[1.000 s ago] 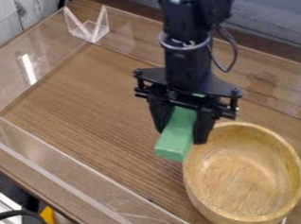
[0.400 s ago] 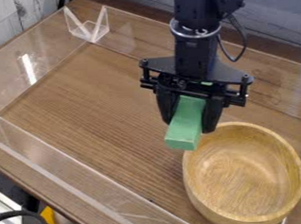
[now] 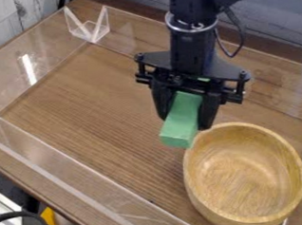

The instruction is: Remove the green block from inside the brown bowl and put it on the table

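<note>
My gripper (image 3: 187,111) points straight down over the table (image 3: 90,118), just left of the brown bowl (image 3: 246,176). Its black fingers are shut on the upper end of the green block (image 3: 180,127). The block hangs tilted, its lower end above the wood just outside the bowl's left rim. Whether that end touches the table I cannot tell. Nothing lies inside the bowl, whose wooden floor shows in full.
Clear acrylic walls (image 3: 37,63) edge the tabletop on the left, front and back. A small clear stand (image 3: 88,24) sits at the back left corner. Bare wood stretches to the left of the gripper.
The gripper and green block have shifted only slightly, with a small twist of the block; the grip is unchanged. The bowl has not moved.
</note>
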Action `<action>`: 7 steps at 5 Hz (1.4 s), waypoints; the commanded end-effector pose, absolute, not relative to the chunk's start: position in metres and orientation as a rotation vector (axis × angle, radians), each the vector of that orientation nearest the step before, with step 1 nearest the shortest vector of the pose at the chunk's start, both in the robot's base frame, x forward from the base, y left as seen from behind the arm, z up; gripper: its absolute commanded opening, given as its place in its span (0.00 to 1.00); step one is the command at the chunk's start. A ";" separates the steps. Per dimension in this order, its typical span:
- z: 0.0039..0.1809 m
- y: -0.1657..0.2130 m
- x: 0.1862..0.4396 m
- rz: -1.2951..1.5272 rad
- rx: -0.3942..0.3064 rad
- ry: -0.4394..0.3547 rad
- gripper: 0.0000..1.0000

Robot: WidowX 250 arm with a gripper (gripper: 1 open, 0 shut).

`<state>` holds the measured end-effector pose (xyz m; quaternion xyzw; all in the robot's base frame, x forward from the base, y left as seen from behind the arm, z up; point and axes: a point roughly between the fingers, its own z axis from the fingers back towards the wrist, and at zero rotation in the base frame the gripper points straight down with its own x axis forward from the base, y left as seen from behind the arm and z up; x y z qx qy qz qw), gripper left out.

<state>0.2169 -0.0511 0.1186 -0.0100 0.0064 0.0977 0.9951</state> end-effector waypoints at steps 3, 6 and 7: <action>0.125 -0.028 0.233 0.177 0.001 -0.039 0.00; 0.102 0.011 0.236 0.152 0.038 -0.065 0.00; 0.083 0.031 0.234 0.193 0.053 -0.072 0.00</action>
